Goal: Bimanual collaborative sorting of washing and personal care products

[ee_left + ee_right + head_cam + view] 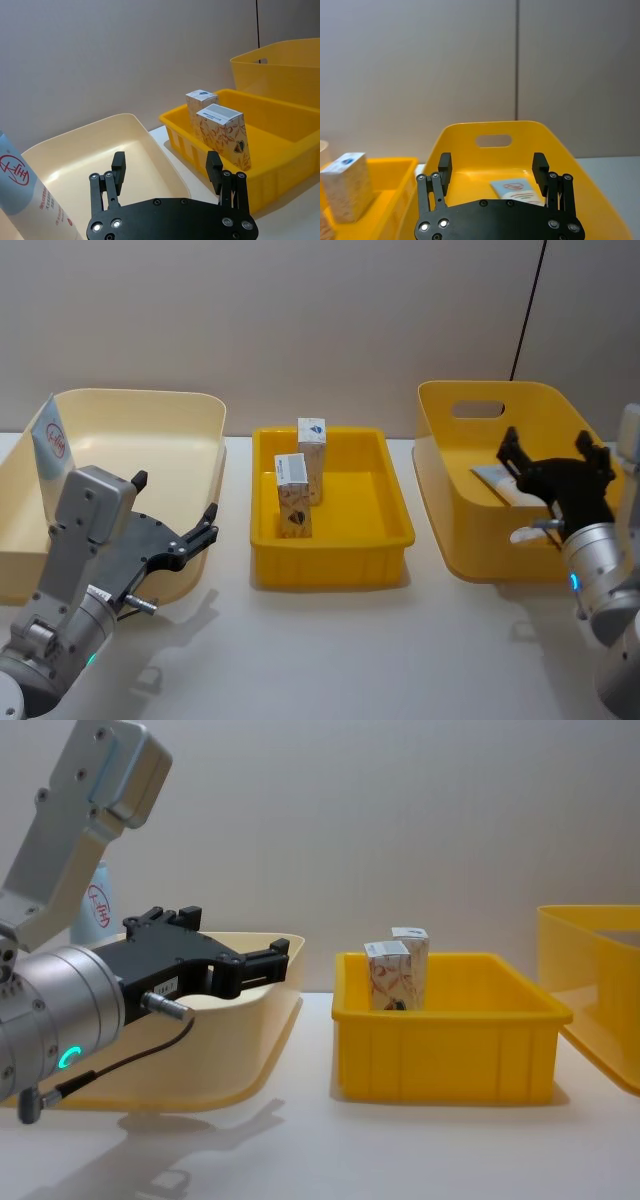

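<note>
Two white cartons with reddish-brown swirls stand upright in the middle yellow tray (385, 530): the front carton (292, 495) and the rear carton (312, 458). A pale-blue tube with a red logo (50, 440) leans in the cream bin (190, 405). Another tube (497, 485) lies flat in the deep yellow bin (440, 470). My left gripper (175, 496) hovers open over the cream bin's near right corner, holding nothing. My right gripper (555, 448) is open and empty above the deep yellow bin, over the lying tube (515, 190).
The three containers stand in a row across the white table (400, 650). A plain wall rises close behind them, with a dark seam between panels at the right. Bare tabletop stretches in front of the bins.
</note>
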`<action>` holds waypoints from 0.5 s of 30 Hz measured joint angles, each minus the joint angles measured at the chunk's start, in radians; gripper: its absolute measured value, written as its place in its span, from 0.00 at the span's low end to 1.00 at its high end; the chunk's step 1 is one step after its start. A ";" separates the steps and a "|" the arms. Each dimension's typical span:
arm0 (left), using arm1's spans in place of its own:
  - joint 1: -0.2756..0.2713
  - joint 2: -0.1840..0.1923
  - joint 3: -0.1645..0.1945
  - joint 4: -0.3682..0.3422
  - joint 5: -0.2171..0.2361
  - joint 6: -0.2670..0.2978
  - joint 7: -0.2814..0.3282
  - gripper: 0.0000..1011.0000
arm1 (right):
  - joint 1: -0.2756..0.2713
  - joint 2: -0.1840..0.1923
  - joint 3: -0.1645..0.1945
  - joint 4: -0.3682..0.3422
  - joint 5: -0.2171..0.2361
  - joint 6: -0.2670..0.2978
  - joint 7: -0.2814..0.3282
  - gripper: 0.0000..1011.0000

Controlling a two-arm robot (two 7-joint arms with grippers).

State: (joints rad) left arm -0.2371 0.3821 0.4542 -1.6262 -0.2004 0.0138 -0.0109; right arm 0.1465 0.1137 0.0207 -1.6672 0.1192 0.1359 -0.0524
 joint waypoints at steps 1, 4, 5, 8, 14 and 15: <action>0.000 0.000 0.000 0.000 0.000 0.000 0.000 0.99 | -0.004 0.005 -0.006 -0.002 0.004 -0.002 0.003 0.99; 0.000 0.000 0.000 0.000 0.000 0.000 0.000 0.99 | -0.029 0.040 -0.044 -0.018 0.030 -0.019 0.022 0.99; 0.000 0.000 0.000 0.000 0.000 0.000 0.000 0.99 | -0.034 0.047 -0.053 -0.021 0.035 -0.022 0.025 0.99; 0.000 0.000 0.000 0.000 0.000 0.000 0.000 0.99 | -0.055 0.076 -0.084 -0.034 0.057 -0.034 0.041 0.99; 0.000 0.000 0.000 0.000 0.000 0.000 0.000 0.99 | -0.094 0.130 -0.145 -0.058 0.099 -0.060 0.070 0.99; 0.000 0.000 0.000 0.000 0.000 0.000 0.000 0.99 | -0.100 0.138 -0.153 -0.061 0.104 -0.063 0.074 0.99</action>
State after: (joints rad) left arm -0.2372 0.3822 0.4543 -1.6262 -0.2004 0.0138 -0.0109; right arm 0.0469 0.2520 -0.1319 -1.7286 0.2233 0.0726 0.0213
